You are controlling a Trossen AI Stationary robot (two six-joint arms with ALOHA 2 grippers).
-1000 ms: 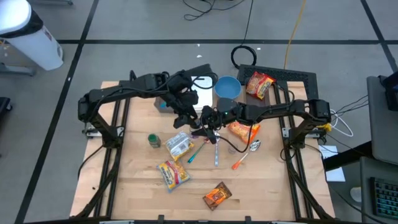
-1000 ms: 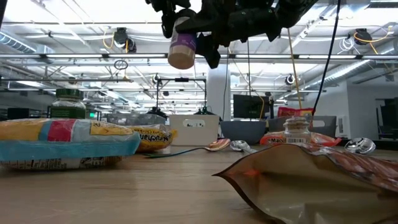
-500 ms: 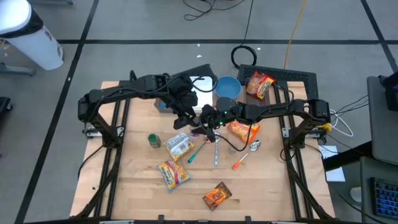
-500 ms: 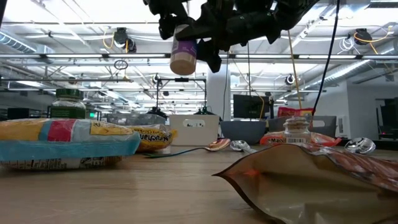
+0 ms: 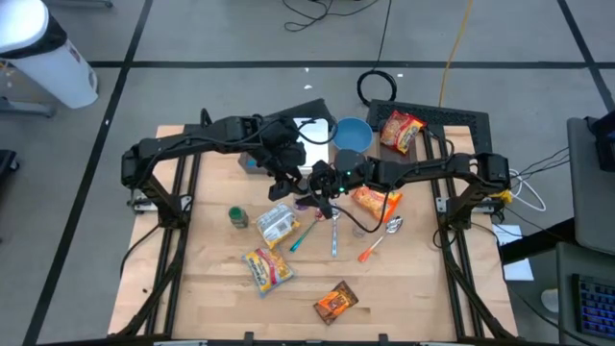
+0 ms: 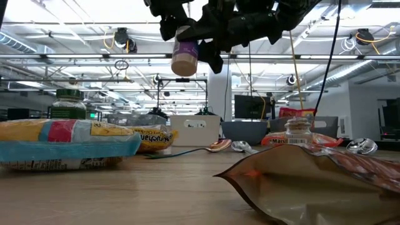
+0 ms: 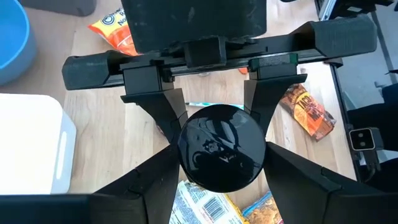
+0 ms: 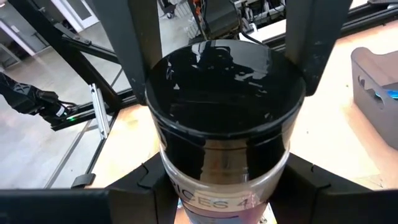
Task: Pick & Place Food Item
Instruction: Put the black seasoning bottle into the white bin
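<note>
A spice jar [image 6: 184, 55] with a black lid, a purple label and beige contents hangs high above the table's middle, lid end up. My left gripper [image 5: 288, 176] and my right gripper [image 5: 323, 185] meet there, only the right one shut on it. The black lid [image 7: 221, 146] faces the left wrist camera. The right wrist view shows the lid [image 8: 224, 74] and the clear body below it. In the low view the grippers hide the jar's top. My left gripper has its two fingers [image 7: 152, 183] open around the jar's lid [image 7: 186, 165], coming from above. The jar is clear of the table. My right gripper pinches the jar's clear body [image 8: 186, 186] just below the lid, between its two fingers [image 8: 146, 180], reaching in nearly level from the side. The jar's bottom hangs below the fingers, slightly tilted.
On the table lie a green-lidded jar [image 5: 237, 217], two noodle packs [image 5: 279, 224] [image 5: 268, 267], a brown pouch [image 5: 335, 303], an orange bag [image 5: 375, 200] and spoons [image 5: 333, 231]. A blue bowl [image 5: 352, 135] and a white box [image 5: 312, 144] stand at the far edge.
Both grippers have barely moved, the left one sinking a little, with the jar held in the right one and still high above the table.
</note>
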